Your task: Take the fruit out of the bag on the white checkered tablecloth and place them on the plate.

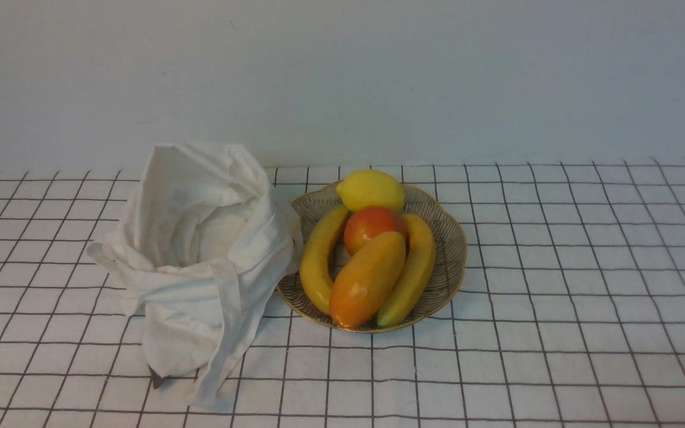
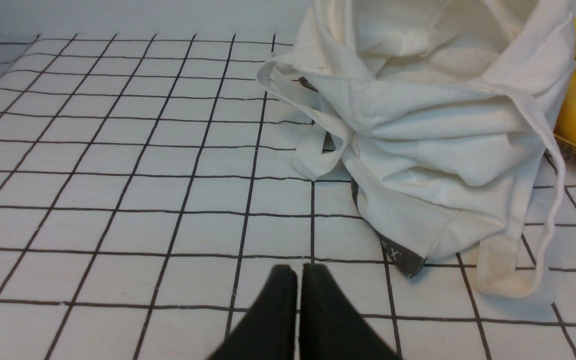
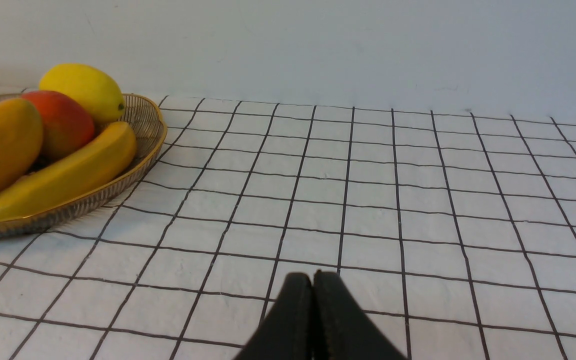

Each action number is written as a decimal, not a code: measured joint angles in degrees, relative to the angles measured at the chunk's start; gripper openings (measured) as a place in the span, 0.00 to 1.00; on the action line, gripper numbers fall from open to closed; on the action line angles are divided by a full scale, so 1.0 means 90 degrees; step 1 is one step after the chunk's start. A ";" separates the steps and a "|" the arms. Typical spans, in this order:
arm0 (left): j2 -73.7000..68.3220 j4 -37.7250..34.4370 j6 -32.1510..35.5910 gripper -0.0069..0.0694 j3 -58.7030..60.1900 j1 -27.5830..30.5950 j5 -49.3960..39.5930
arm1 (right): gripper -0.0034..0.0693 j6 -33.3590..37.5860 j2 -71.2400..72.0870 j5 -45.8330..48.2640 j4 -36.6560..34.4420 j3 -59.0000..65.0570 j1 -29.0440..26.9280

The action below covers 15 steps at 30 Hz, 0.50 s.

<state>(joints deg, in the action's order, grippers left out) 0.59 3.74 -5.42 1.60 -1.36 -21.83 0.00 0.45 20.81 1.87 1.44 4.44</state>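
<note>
Left gripper: fingers pressed together, empty, low over the tablecloth, near the bag's lower corner; not seen in the front view.
Bag: soft white cloth, slumped and wrinkled, mouth open upward, a strap hanging down its front. It stands just left of the plate, its side against the rim. No fruit shows inside from either view that reaches it; folds hide the bottom.
Plate: shallow, tan with a golden wavy rim, seated flat on the cloth.
Mango: lying on the plate, lengthwise between two bananas, its far end against the apple. A lemon sits behind them.
Handling, judged: the mango looks glossy, rigid and rounded, so likely slippery; a grip across its thick middle, jaws square to its length, would hold best. The bag will give way and fold under any touch.
Task standing, judged: the mango is already on the plate; nothing appears left to lift.
Right gripper: fingers clenched on nothing, low over bare cloth, well right of the plate.
</note>
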 joint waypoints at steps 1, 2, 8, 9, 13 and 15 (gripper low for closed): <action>0.0000 0.0000 0.0000 0.08 0.0000 0.0000 0.0000 | 0.03 0.0000 0.0000 0.0000 0.0000 0.0000 0.0000; 0.0000 0.0000 0.0000 0.08 0.0000 0.0000 0.0000 | 0.03 0.0000 0.0000 0.0000 0.0000 0.0000 0.0000; 0.0000 0.0000 0.0000 0.08 0.0000 0.0000 0.0000 | 0.03 0.0000 0.0000 0.0000 0.0000 0.0000 0.0000; 0.0000 0.0000 0.0000 0.08 0.0000 0.0000 0.0000 | 0.03 0.0000 0.0000 0.0000 0.0000 0.0000 0.0000; 0.0000 0.0000 0.0000 0.08 0.0000 0.0000 0.0000 | 0.03 0.0000 0.0000 0.0000 0.0000 0.0000 0.0000; 0.0000 0.0000 0.0000 0.08 0.0000 0.0000 0.0000 | 0.03 0.0000 0.0000 0.0000 0.0000 0.0000 0.0000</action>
